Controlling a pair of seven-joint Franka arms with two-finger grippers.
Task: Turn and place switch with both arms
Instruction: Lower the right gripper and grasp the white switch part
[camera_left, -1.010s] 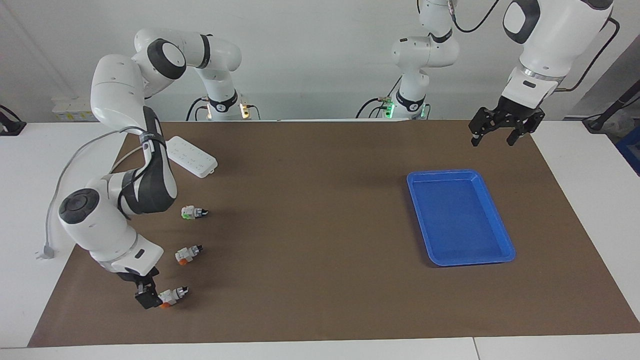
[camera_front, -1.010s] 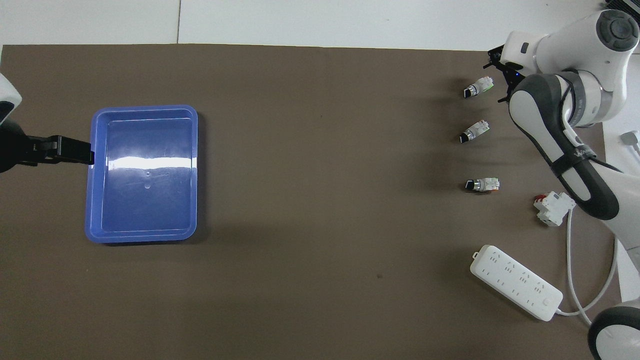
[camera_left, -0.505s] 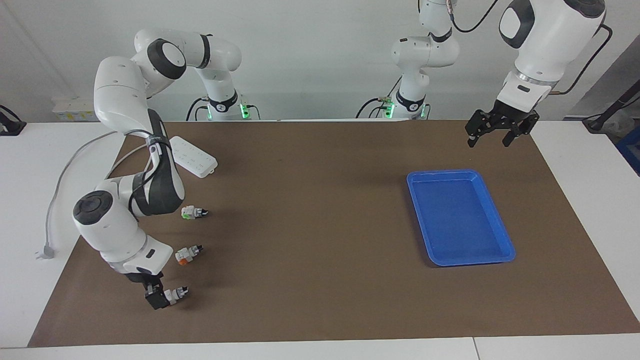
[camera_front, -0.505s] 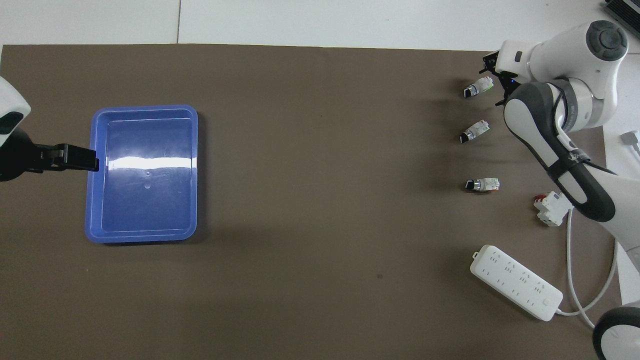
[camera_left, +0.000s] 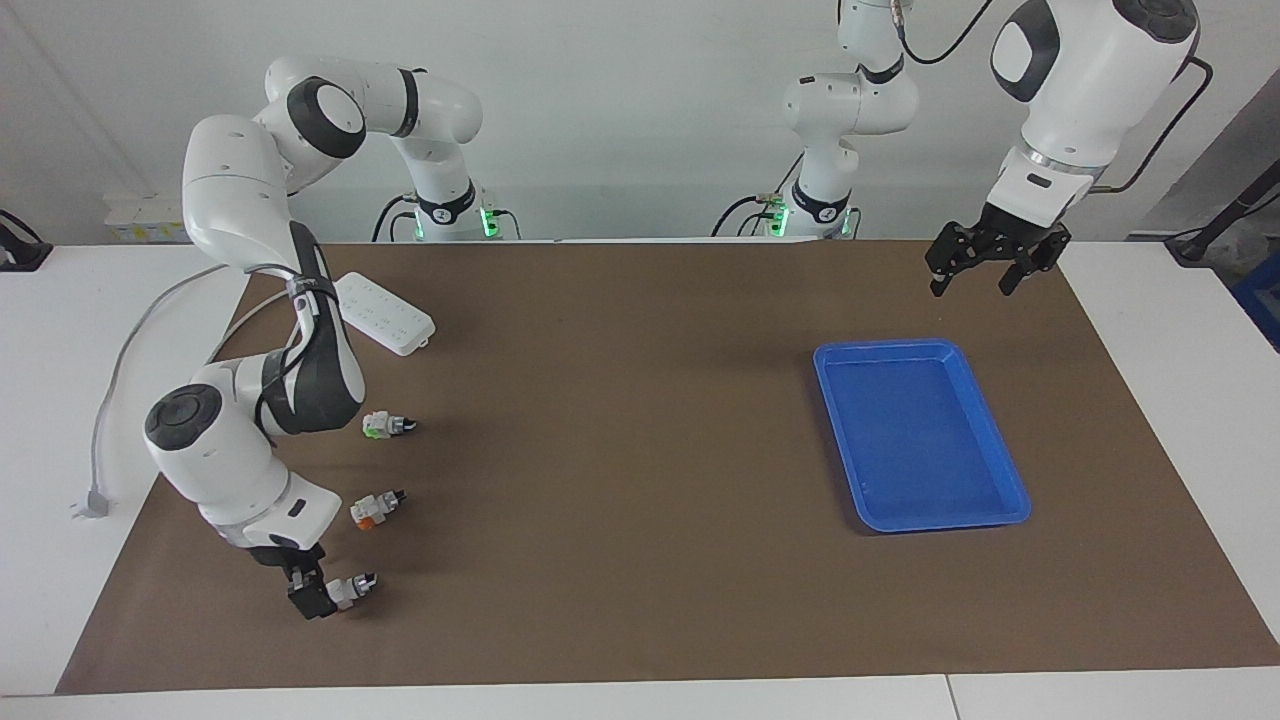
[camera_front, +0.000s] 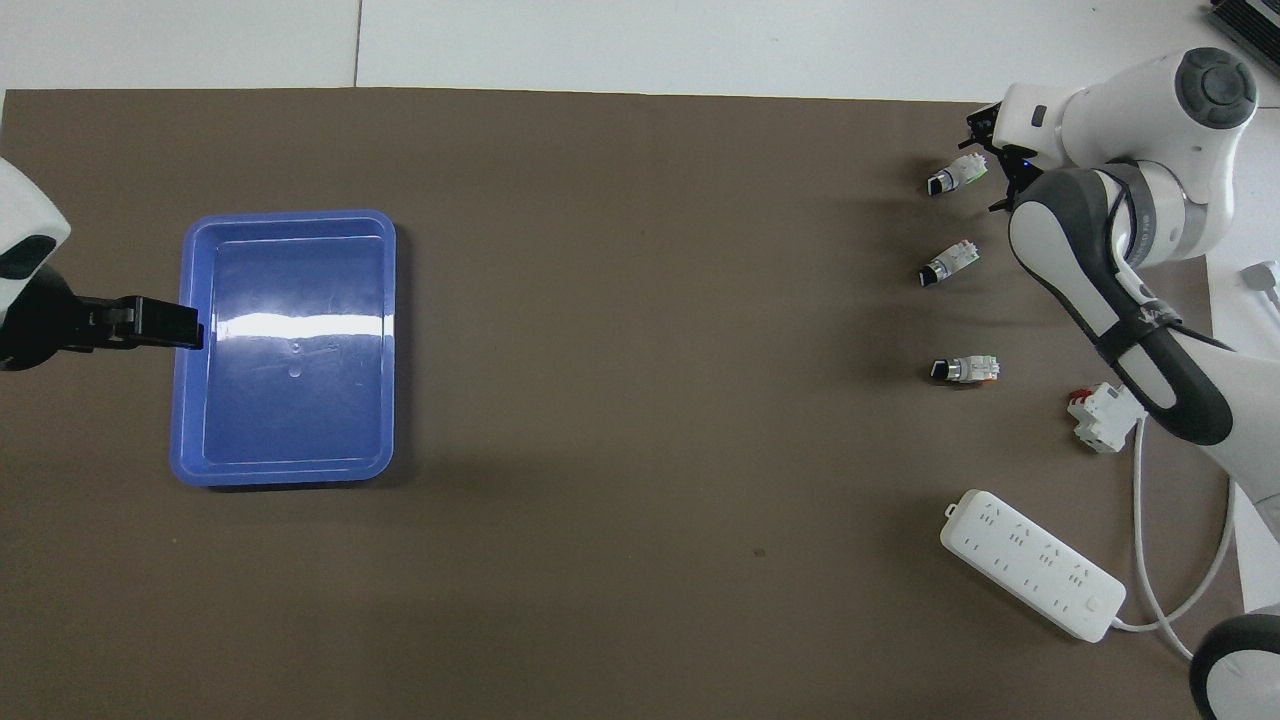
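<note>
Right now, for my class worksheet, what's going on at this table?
The right gripper is down at the base end of the switch farthest from the robots; whether it grips it I cannot tell. Two other switches lie on the brown mat, nearer to the robots. The left arm waits, with the left gripper open in the air by the blue tray.

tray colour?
Blue tray, plain, no pattern; clearest in the facing view.

Blue tray (camera_left: 1003, 455), brown mat (camera_left: 640, 440), white power strip (camera_left: 385, 314), green-based switch (camera_left: 383, 426).
</note>
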